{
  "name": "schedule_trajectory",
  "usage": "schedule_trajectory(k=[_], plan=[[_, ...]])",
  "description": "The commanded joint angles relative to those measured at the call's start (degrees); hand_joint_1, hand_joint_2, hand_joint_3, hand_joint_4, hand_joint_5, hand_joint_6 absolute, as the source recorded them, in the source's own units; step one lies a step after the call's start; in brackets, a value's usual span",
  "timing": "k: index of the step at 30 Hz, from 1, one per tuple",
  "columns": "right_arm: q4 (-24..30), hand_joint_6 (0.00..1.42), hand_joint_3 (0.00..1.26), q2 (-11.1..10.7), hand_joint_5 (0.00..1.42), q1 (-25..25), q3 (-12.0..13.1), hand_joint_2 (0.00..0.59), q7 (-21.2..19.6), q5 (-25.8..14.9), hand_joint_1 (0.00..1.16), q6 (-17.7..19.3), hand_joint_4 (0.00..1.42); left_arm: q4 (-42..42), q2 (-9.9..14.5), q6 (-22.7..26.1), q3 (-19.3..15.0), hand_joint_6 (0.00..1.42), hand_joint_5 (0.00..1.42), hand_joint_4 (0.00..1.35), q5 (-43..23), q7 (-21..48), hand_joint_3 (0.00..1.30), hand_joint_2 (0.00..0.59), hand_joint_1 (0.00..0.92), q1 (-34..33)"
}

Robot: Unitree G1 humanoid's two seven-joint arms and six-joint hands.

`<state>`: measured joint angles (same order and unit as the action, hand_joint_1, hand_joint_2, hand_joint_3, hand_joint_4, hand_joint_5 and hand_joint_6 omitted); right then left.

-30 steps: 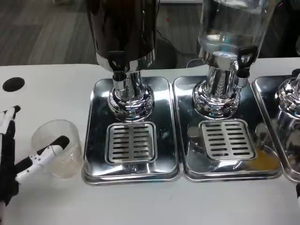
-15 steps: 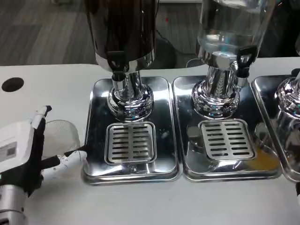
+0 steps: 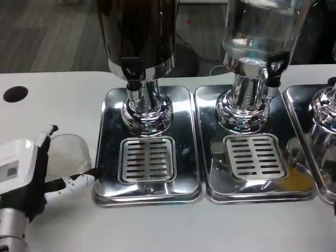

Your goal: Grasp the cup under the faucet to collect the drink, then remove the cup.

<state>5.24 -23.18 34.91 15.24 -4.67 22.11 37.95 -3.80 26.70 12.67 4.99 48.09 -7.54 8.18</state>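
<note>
The left hand [image 3: 23,176] has its open fingers around the clear plastic cup [image 3: 71,152], closing on it from the side, one finger [image 3: 73,182] reaching along the cup's near side toward the trays. The cup stands on the white counter [image 3: 52,100] just off the left edge of the nearest drip tray [image 3: 107,157], so it is not yet under any faucet. That sideways approach makes sense to me: it leaves the cup's mouth open and upright, ready to slide across onto the slotted grate [image 3: 146,160] ahead and to the right of the hand.

Counting up: one cup. I can see three dispensers on chrome bases, the dark one [image 3: 139,37] nearest the hand with its black-handled faucet [image 3: 131,71] above that grate, a clear one [image 3: 260,31] further right, and a third [image 3: 325,113] cut off at the far edge. Three trays, two grates fully visible. A black hole [image 3: 14,94] sits in the counter beyond the hand.
</note>
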Motion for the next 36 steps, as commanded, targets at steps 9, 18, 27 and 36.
schedule_trajectory(k=[9, 18, 27, 36], plan=[[-0.4, 0.00, 0.18, -0.3, 0.00, 0.7, 0.8, 0.470, 0.2, -0.9, 0.31, 2.2, 0.00, 0.3, 0.2, 0.2, 1.4, 0.61, 0.56, 0.40, 1.0, -2.3, 0.34, 0.081, 0.333, 0.7], [-1.0, 0.00, 0.17, -0.3, 0.00, 0.9, 1.0, 0.468, 0.1, -0.9, 0.32, 2.9, 0.00, 0.4, 0.1, -1.3, 1.0, 0.63, 0.59, 0.45, 0.5, -6.1, 0.39, 0.093, 0.332, 2.7], [-0.7, 0.00, 0.17, -0.2, 0.00, 1.2, 1.0, 0.463, 0.2, -0.8, 0.32, 3.4, 0.00, -0.7, -0.3, -3.1, -0.3, 0.64, 0.60, 0.44, -0.3, -9.8, 0.39, 0.094, 0.329, 5.0], [-0.8, 0.00, 0.17, -0.3, 0.00, 1.4, 0.9, 0.461, 0.2, -0.6, 0.33, 3.8, 0.00, -3.0, -0.9, -3.9, -2.0, 0.65, 0.60, 0.44, -0.7, -10.9, 0.39, 0.102, 0.333, 5.9]])
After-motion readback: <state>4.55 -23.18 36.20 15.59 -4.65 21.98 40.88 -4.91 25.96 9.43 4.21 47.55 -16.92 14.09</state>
